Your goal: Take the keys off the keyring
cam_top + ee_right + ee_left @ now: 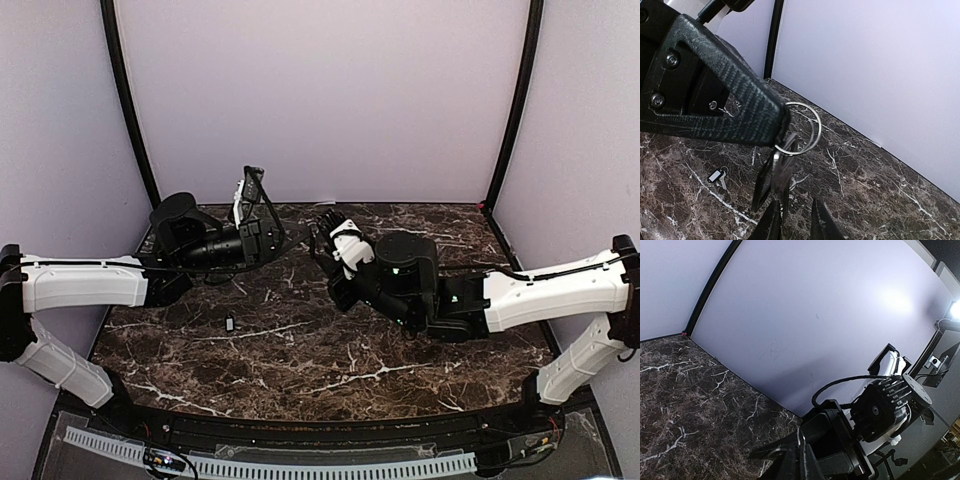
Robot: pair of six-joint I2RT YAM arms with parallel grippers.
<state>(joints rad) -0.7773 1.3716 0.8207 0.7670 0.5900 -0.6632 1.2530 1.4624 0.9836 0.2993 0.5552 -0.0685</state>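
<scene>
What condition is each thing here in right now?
left pincer: shut on the keyring
keyring: held aloft by its edge
keys: hanging from the keyring
right pincer: slightly open, just below the keys
tagged key: lying loose on the marble table

**Left arm** (85, 282), white-shelled with black joints, extends from the near left corner toward the middle of the desk. Its black two-finger tool (780, 125) is held above the desk, jaws closed, pinching a thin silvery wire keyring (817, 129) at the fingertips. **Right arm** (550, 290), of the same white-and-black build, extends from the near right corner, and its black tool (795, 222) sits close below the left tool's tips, fingers a narrow gap apart.
</scene>
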